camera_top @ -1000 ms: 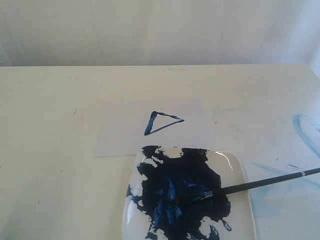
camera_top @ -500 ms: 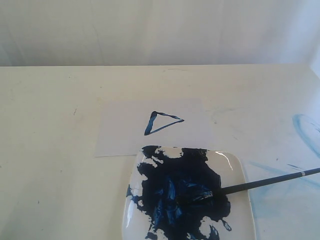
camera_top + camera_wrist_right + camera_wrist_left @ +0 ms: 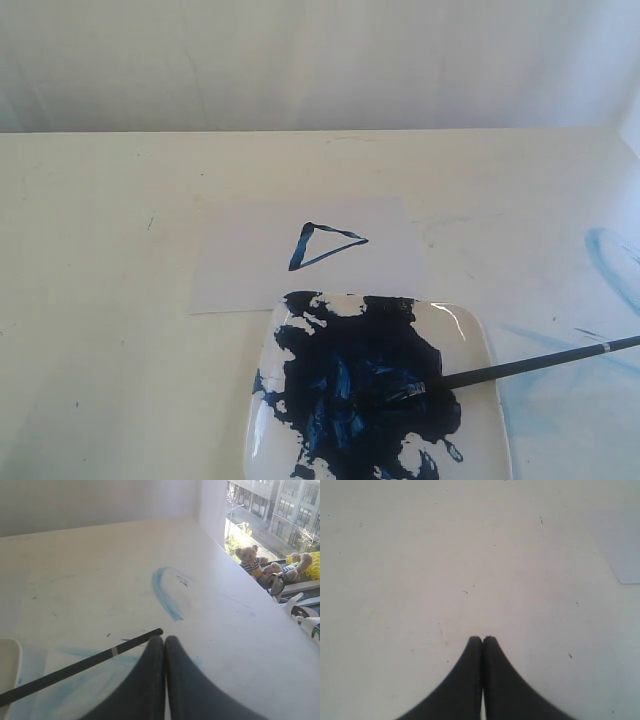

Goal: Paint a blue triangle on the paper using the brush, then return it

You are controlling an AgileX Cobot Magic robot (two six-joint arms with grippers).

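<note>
Nothing moved: one brush (image 3: 520, 367), one blue triangle (image 3: 329, 255), one paper (image 3: 240, 262).

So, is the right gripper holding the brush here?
No, the right gripper is shut on nothing, and the brush lies free beside it.

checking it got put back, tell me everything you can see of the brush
The brush is long and slim, with a black handle and a narrow silver band near its end. It lies with bristles in the blue paint on the plate, handle crossing the rim out over the table. Nothing grips it; the shut right gripper is beside its end.
</note>
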